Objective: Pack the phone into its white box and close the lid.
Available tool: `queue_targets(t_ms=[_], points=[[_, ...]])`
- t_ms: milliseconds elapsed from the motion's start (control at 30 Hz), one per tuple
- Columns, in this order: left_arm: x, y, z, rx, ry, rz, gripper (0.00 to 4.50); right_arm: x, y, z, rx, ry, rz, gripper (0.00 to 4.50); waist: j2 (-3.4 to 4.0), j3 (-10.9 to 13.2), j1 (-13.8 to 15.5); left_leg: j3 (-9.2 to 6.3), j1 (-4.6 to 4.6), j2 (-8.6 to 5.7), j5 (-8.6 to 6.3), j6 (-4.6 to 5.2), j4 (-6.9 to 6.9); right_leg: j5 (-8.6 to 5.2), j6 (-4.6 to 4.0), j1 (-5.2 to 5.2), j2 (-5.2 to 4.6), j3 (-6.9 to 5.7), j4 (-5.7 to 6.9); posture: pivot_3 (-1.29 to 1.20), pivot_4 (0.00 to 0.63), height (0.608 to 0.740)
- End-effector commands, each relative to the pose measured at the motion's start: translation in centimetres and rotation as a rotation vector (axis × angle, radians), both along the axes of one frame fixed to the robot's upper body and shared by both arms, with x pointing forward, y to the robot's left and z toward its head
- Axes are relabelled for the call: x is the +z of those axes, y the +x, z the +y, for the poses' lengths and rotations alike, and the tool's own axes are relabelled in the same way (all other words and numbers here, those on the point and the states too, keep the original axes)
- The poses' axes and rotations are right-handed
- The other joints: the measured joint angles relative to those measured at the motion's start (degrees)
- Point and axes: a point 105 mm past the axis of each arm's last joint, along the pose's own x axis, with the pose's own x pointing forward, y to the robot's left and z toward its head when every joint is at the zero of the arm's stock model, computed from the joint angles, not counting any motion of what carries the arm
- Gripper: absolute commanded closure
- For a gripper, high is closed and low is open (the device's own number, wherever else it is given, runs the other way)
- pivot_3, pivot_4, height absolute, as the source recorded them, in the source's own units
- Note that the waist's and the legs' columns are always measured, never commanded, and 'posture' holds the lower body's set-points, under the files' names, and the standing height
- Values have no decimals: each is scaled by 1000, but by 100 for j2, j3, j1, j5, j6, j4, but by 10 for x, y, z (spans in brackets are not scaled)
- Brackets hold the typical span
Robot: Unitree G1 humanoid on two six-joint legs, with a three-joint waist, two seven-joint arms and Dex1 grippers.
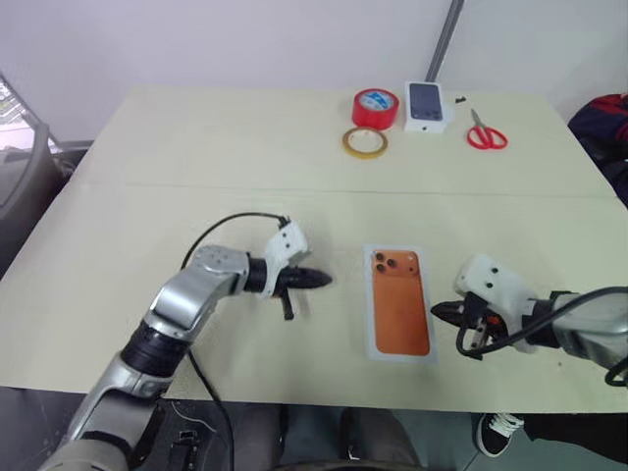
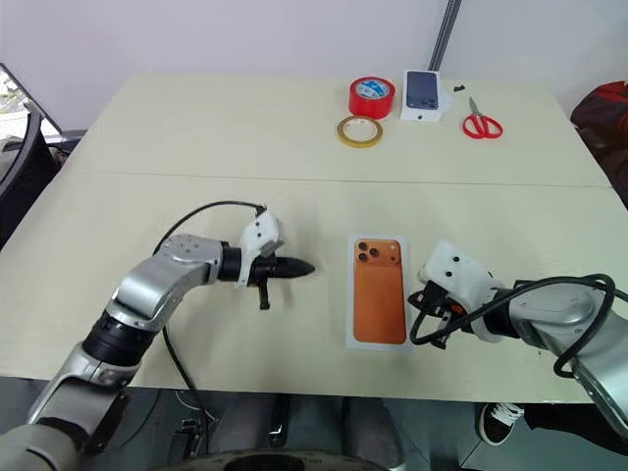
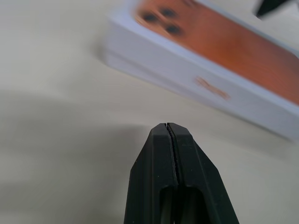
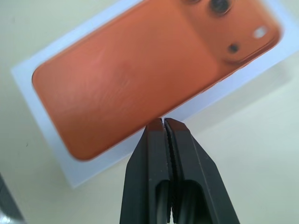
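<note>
Left eye view: a closed white cardboard box lies flat on the pale matte cream table [image 1: 196, 157], its lid [image 1: 399, 302], a white rectangle printed with a glossy copper-orange phone picture and a dark three-lens cluster in one corner, facing up. It lies between the two pincers, apart from both. The left gripper [image 1: 322, 280], two smooth black tapered fingers on a white plastic housing and a silvery metal arm, has its fingers pressed together on nothing and points at the lid's near long side from a short way off. The right gripper [image 1: 439, 312], of the same build with looped black cable, is also shut and empty, its tip just beside the lid's other long side. In the left wrist view the lid's plain white side wall shows a small orange mark. Well beyond both pincers, at the table's far edge, lie a red tape roll [image 1: 376, 107], a thin yellowish tape ring [image 1: 365, 142], a smaller white box printed with a dark phone [image 1: 430, 106] and red-handled scissors [image 1: 485, 131].
</note>
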Motion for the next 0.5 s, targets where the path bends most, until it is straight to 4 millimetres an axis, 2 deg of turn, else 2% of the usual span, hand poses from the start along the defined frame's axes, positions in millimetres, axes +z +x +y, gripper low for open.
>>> queue_targets(t_ms=[33,333,500], points=[[5,-19,-20,-117,-14,-16,4500,-5,-2,-1,5,-28,5,4444,-2,1,-12,0,0,0,0,0,2,0,0,1,0,0,0,0,150,740],[-6,-32,-45,-198,9,-6,4500,-16,-8,14,36,10,44,4444,1,0,-44,0,1,6,-1,1,-1,0,0,-4,12,2,2,0,150,740],[0,-31,-54,-189,-44,14,4500,-13,-11,20,56,41,40,4444,1,0,-33,0,1,6,-1,1,-1,0,0,-3,11,2,2,0,150,740]])
